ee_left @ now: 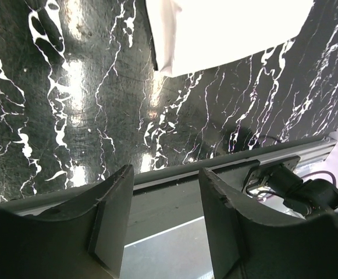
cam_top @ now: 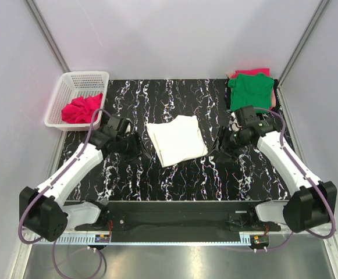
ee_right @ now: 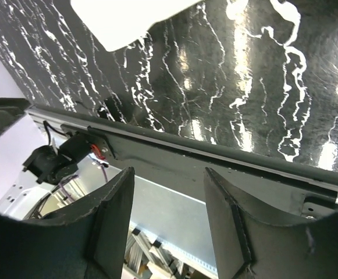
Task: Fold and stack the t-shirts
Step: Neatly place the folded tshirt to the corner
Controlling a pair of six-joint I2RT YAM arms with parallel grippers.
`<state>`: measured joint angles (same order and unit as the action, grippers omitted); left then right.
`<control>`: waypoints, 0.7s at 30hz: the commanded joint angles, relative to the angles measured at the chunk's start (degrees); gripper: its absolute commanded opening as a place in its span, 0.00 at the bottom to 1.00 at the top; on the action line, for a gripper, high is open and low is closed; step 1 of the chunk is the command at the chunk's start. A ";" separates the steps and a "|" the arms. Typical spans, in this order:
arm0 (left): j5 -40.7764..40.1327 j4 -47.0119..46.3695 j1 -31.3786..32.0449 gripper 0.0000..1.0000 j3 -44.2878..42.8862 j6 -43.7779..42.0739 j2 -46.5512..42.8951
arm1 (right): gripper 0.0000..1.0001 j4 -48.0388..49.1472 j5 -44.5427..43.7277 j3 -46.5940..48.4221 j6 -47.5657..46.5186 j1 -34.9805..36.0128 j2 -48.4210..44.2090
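folded white shirt lies flat, left gripper just left of it and right gripper just right, both spread apart holding nothing, green shirt behind-right of it, red shirt in a basket behind-left

Robot lab test cell, not a home or shop. What shows it:
- Plain white panel walls box in the counter on three sides, held by bare aluminium posts at 11 and 1 o'clock.
- The left arm at 7 o'clock and right arm at 5 are bolted to a black mounting rail along 6 o'clock.
- Exposed purple cables loop around the arm bases, with a slotted cable duct in front of the rail.
- The counter is a black marble-pattern sheet.
- The props are laid out apart from one another: a white basket at 10 o'clock, a white t-shirt at centre and a green t-shirt at 1 o'clock.
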<state>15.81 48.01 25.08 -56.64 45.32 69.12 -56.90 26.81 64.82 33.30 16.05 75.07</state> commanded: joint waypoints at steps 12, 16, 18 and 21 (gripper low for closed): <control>-6.49 -0.14 2.51 0.53 0.06 4.34 -6.54 | 0.58 10.66 -0.97 -8.38 9.76 -0.23 -5.89; -9.49 2.96 2.69 0.53 1.35 5.48 -11.28 | 0.57 14.36 -0.79 -12.16 11.09 -0.23 -9.41; -9.22 4.36 3.22 0.53 2.84 6.53 -14.27 | 0.57 14.54 -0.27 -14.44 10.39 -0.15 -9.76; -10.54 5.95 3.84 0.53 4.78 7.76 -18.40 | 0.57 15.95 1.67 -18.05 10.47 -0.15 -10.55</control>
<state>8.16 50.96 28.08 -53.54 51.13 55.61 -44.25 25.67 50.33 42.61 16.05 66.11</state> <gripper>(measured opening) 0.530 0.576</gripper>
